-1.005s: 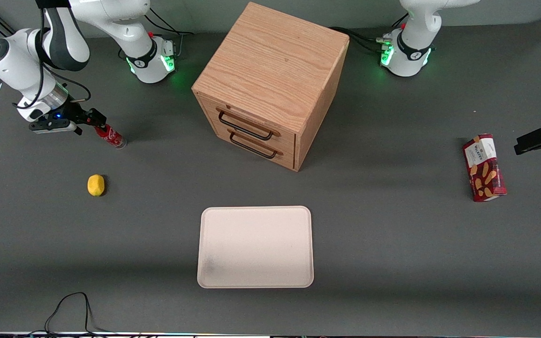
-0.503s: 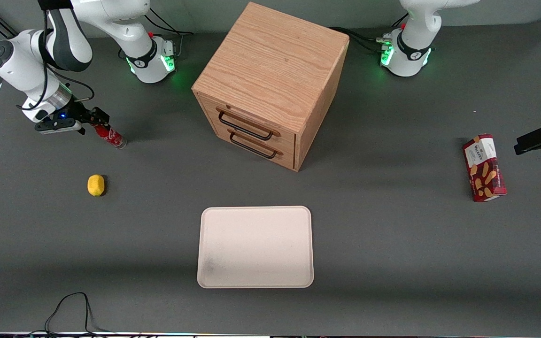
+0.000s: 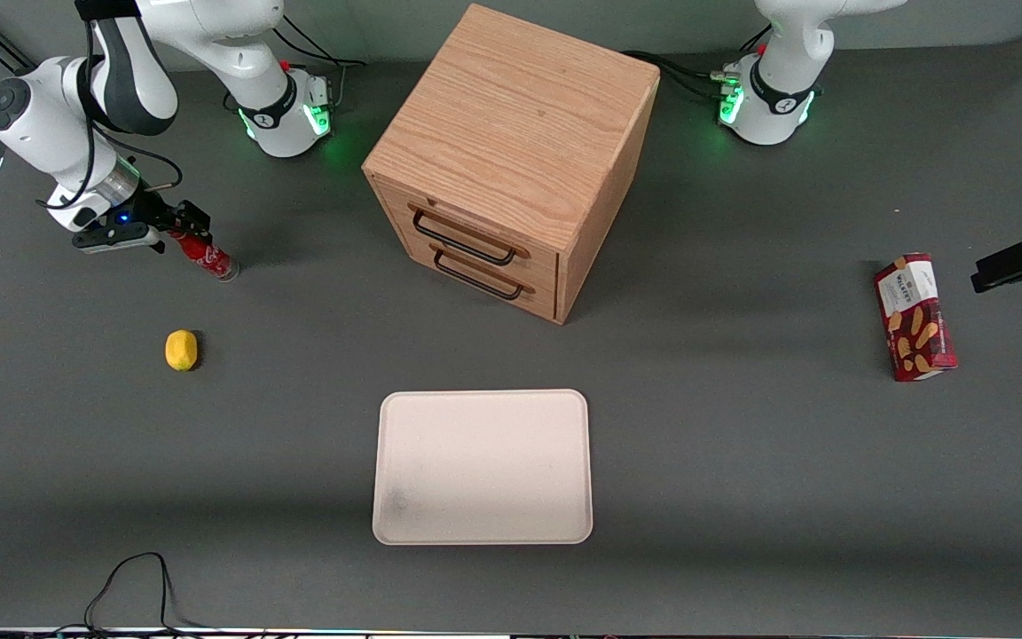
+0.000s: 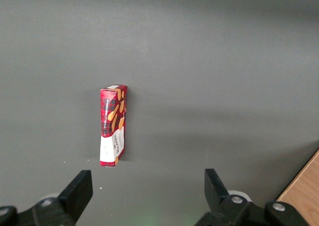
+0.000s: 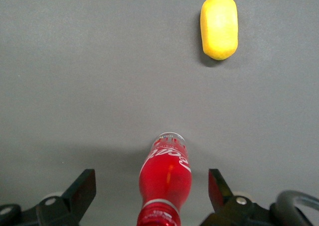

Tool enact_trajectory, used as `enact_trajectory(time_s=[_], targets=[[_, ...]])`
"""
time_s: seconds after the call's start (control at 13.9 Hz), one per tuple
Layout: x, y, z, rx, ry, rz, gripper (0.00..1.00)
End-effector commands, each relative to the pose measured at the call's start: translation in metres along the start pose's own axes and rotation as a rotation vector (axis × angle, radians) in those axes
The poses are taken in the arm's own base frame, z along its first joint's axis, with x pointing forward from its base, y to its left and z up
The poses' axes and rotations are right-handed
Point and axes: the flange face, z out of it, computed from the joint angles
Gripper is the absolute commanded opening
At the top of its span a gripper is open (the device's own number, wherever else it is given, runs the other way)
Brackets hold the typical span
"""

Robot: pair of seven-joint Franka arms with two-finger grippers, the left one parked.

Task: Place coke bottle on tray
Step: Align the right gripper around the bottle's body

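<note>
The coke bottle (image 3: 208,257) stands on the grey table toward the working arm's end, its clear base pointing away from the gripper. In the right wrist view the coke bottle (image 5: 166,181) sits between my two fingers, cap end nearest the wrist, with clear gaps on both sides. My gripper (image 3: 184,225) (image 5: 152,192) is open, low over the bottle's cap end, touching nothing. The cream-white tray (image 3: 483,465) lies flat near the front camera, well apart from the bottle, with a faint grey smudge in one corner.
A yellow lemon (image 3: 181,349) (image 5: 219,26) lies nearer the front camera than the bottle. A wooden two-drawer cabinet (image 3: 511,160) stands mid-table. A red biscuit box (image 3: 914,317) (image 4: 113,124) lies toward the parked arm's end. A black cable (image 3: 129,586) loops at the table's front edge.
My gripper has crept a little farther along the bottle's cap end, with the arm shifting slightly. The bottle has not moved.
</note>
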Motion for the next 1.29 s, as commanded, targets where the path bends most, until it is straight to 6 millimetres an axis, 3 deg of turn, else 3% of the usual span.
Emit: enact_trajectory(time_s=[0.0,0.22,0.29,0.36,0.43,0.79,1.01,1.22], targets=[[-0.015,-0.007,0.008,0.007,0.009,-0.030,0.98],[-0.016,-0.007,0.009,0.009,-0.003,-0.032,0.98],[-0.017,-0.008,0.009,0.011,-0.009,-0.032,0.86],[-0.018,-0.008,0.011,0.016,-0.023,-0.032,0.61],[-0.019,-0.008,0.011,0.018,-0.032,-0.032,0.49],[-0.020,-0.007,0.011,-0.003,-0.056,-0.065,0.02],[-0.015,-0.003,0.002,-0.003,-0.082,-0.066,0.00],[0.001,0.008,-0.030,-0.035,-0.111,-0.082,0.00]])
